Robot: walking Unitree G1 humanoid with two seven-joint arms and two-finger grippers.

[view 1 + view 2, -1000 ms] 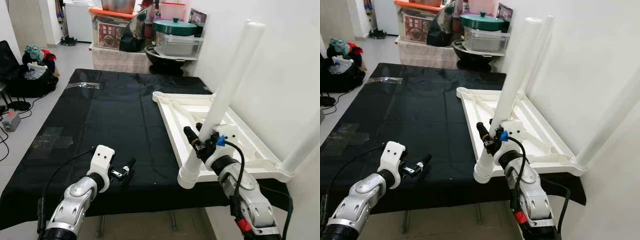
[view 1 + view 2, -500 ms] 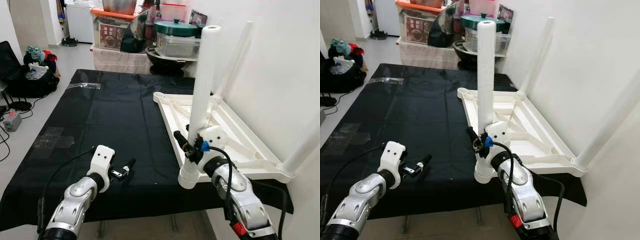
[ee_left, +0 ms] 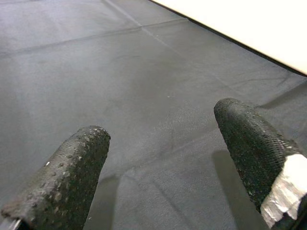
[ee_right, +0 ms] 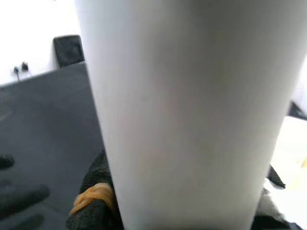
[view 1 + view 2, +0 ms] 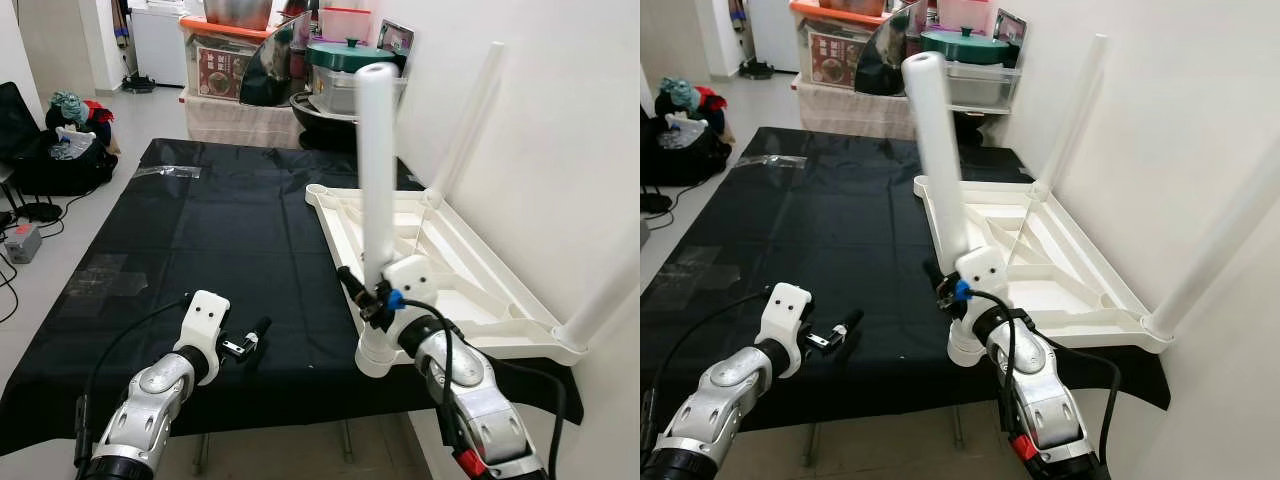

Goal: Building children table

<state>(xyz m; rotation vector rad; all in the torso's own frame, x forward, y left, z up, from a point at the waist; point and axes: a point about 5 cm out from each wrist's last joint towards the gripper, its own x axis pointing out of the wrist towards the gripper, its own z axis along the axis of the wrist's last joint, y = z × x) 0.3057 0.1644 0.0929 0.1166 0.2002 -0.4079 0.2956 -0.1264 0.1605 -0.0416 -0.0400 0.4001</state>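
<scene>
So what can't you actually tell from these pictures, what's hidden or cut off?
- Whether the white leg is seated in the tabletop corner socket: in the eye views the right gripper and wrist cover the joint.
- The right gripper's grip: in the right wrist view the leg hides most of its fingers.
- The near-right leg: cut off by the picture's edge.
- Labels on the storage boxes: too small.

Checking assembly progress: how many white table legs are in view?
3. One white tubular leg stands at the upturned white tabletop's near corner, gripped by the right gripper. One rises at its far corner by the wall. One rises at its near-right corner.
</scene>
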